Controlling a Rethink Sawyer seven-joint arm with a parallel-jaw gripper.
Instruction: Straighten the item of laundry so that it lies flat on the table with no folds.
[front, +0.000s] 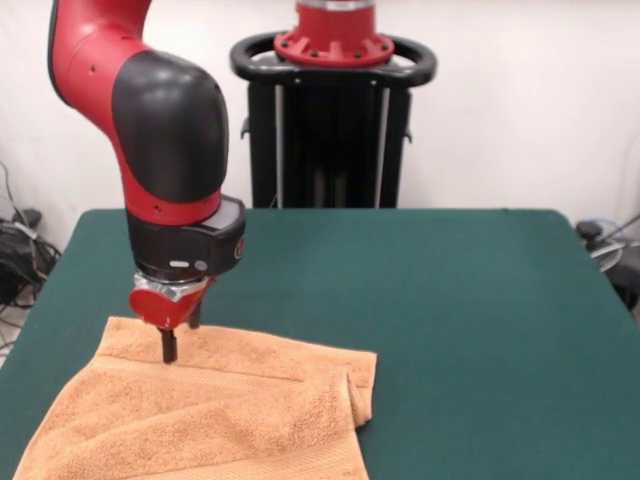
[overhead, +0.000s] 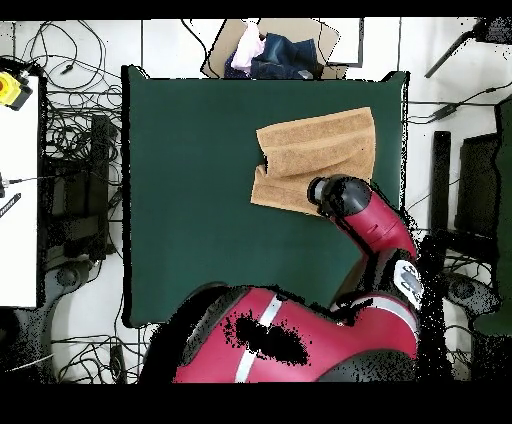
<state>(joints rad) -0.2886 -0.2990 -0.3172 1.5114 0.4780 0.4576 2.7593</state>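
The towel (front: 210, 415) lies near one corner of the table (front: 450, 300), and everything else can be placed from it. In the front view it spreads from the table's near edge back toward the robot. A fold line crosses it, and a doubled flap is turned over at the side that faces the open middle of the table. So it is not yet flat: part of the cloth seems to lie on itself, and the overhead view shows the same, with a notch (overhead: 266, 160) where two layers meet along the towel's inner edge.

The gripper (front: 168, 345) stands over the towel's back edge, the one nearest the robot's pedestal (front: 333, 110). Its nearer dark tip points straight down and reaches the terry at or just above the surface; whether it presses into the pile cannot be told. Two narrow dark tips show below the red housing, spaced apart, so the jaws are open, though whether any cloth lies between them cannot be told from these views.

The vertical pose over an edge suits a pinch of the top layer; a likely reason is that an edge can be gripped and pulled outward to open the doubled part. The risk is dragging the whole towel rather than one layer
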